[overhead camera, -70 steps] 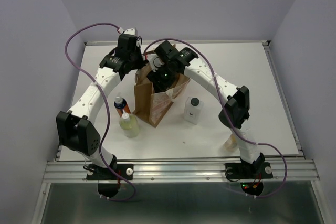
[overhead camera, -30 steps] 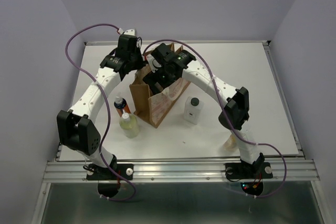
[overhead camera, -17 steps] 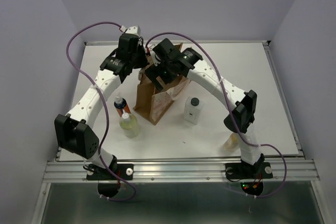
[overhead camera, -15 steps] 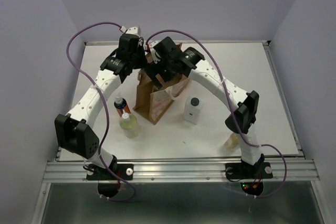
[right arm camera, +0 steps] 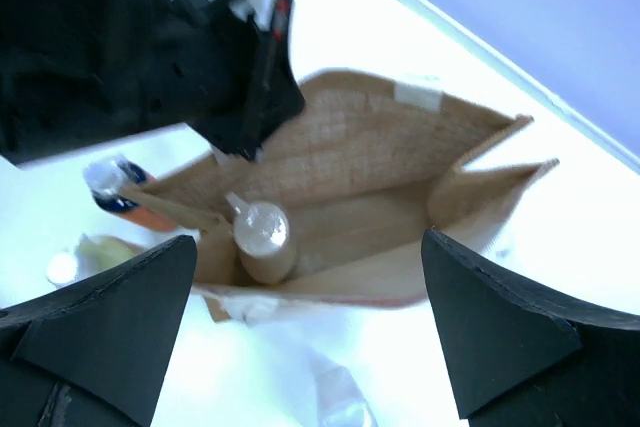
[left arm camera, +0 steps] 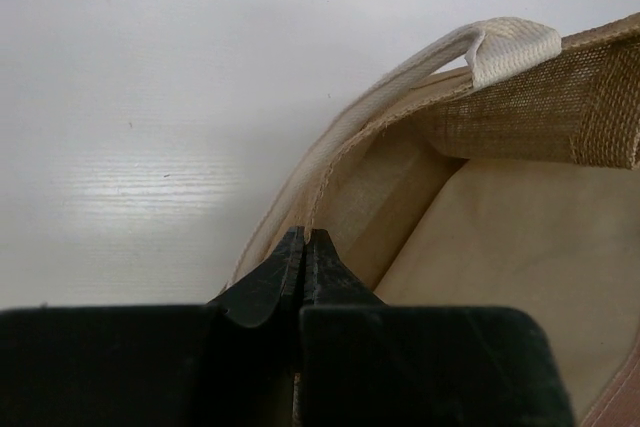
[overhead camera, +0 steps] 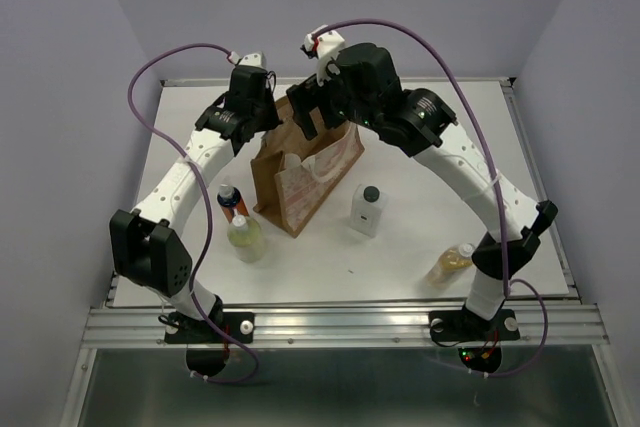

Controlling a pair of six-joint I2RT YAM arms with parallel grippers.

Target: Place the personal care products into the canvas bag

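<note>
Left jaws clench the far-left rim of the canvas bag [overhead camera: 272, 182]; right jaws hang released above its mouth, the brown-tan bottle [right arm camera: 262, 242] inside.

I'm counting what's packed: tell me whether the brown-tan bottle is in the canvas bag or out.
In. The right wrist view looks down into the canvas bag and shows the brown-tan bottle inside it.

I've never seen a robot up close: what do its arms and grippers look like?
The left arm and right arm are white tubes with black joints, each trailing a purple cable. The left gripper and right gripper are black with wedge-shaped fingers.
</note>
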